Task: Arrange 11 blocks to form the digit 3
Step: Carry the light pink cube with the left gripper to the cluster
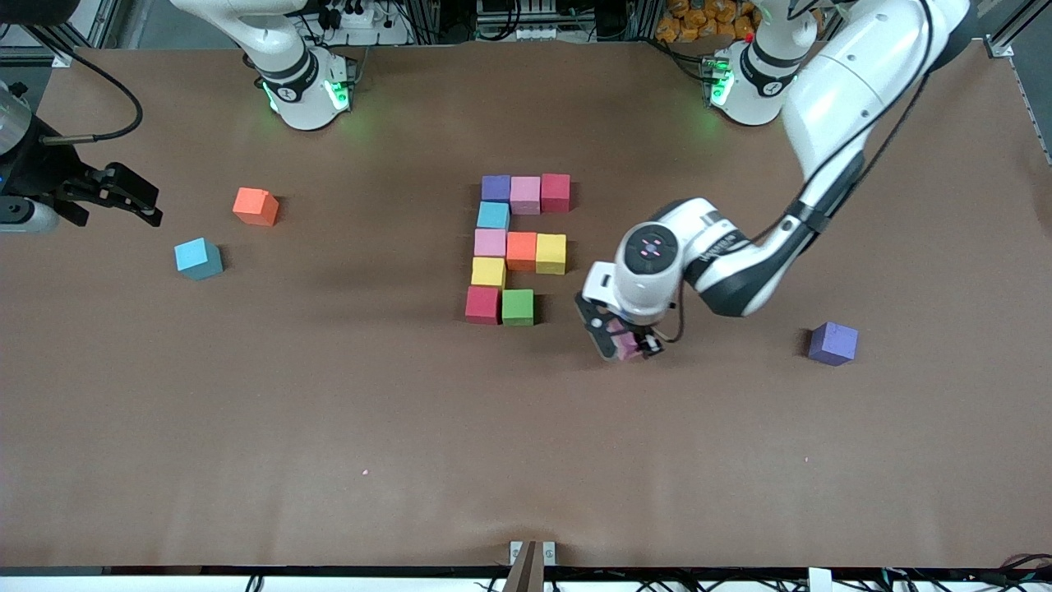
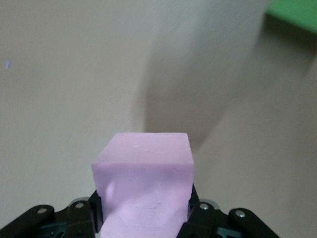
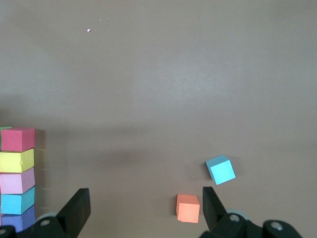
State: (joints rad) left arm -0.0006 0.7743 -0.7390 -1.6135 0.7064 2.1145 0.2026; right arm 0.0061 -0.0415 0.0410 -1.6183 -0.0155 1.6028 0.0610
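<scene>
Ten blocks lie packed together mid-table as a part-built digit 3 [image 1: 521,251]: purple [image 1: 496,187], pink [image 1: 525,195] and red [image 1: 555,192] in the row nearest the bases, red [image 1: 482,304] and green [image 1: 518,307] in the row nearest the front camera. My left gripper [image 1: 629,339] is shut on a pink block [image 1: 627,347] [image 2: 143,178], low over the table beside the green block [image 2: 294,12], toward the left arm's end. My right gripper [image 1: 111,193] [image 3: 146,210] hangs open and holds nothing, at the right arm's end of the table.
Three loose blocks lie apart from the group. An orange one [image 1: 256,206] [image 3: 188,208] and a light blue one [image 1: 198,258] [image 3: 220,169] sit toward the right arm's end. A purple one [image 1: 832,343] sits toward the left arm's end.
</scene>
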